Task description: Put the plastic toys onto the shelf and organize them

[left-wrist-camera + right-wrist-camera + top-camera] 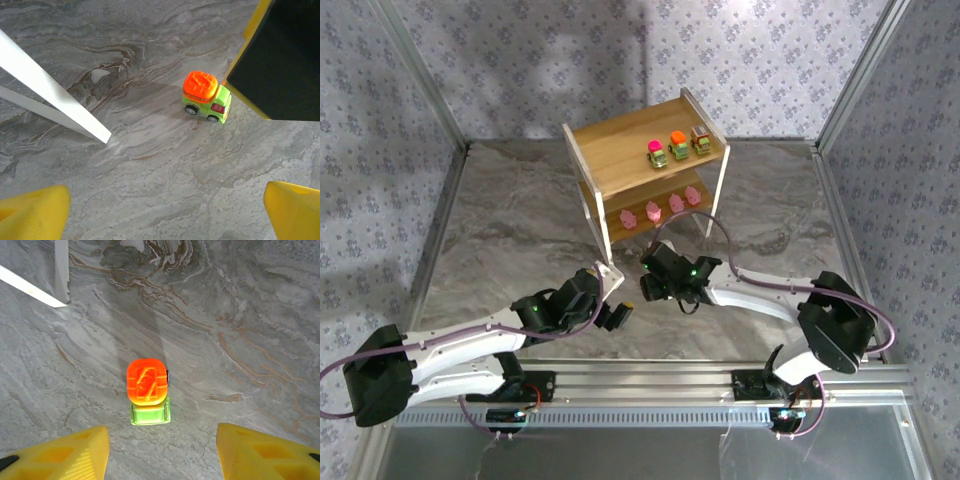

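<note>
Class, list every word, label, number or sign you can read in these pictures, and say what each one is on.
None can be read.
Truck on the table: raised slanted strokes on its orange top, a moulded pattern, not letters.
Toys on the shelf: too small to show any marking.

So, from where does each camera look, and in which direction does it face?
Top external: high behind the bases, facing down and forward over the table to the shelf; the left arm and right arm both show.
Left wrist: on the left arm, facing down at the table; the left fingers sit in the bottom corners, wide apart.
Right wrist: on the right arm, facing down at a tilt; the right fingers sit at the bottom, wide apart.
Shared: both wrist views show the orange-topped truck standing on the table and a white shelf leg.
</note>
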Controlling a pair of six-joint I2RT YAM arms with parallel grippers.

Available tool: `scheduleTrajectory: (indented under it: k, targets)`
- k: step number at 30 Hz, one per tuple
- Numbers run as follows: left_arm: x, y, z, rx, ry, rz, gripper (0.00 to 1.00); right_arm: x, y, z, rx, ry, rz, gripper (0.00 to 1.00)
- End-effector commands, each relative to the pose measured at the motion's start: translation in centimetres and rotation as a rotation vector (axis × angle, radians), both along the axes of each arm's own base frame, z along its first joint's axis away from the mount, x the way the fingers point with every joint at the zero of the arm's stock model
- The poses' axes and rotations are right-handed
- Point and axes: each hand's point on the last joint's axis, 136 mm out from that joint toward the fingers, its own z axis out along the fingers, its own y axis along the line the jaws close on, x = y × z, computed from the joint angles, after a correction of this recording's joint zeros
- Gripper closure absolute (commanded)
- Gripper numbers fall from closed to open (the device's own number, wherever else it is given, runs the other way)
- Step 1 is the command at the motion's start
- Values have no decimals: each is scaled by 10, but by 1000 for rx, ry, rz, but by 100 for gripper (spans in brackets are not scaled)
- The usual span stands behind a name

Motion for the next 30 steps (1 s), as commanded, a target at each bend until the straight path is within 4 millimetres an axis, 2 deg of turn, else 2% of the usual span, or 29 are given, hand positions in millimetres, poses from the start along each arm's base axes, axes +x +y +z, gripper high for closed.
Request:
scheduleTrajectory:
  k: [1, 11, 30]
  targets:
    - [3, -2, 12, -11, -30, 10, 1, 0, 2, -11, -9, 3, -5, 40]
    - [4, -2, 13, -11, -35, 17, 1, -1, 12, -25, -12, 24, 19, 40]
    - [5, 0, 14, -10, -38, 22, 1, 1, 13, -52, -58, 53, 24, 40]
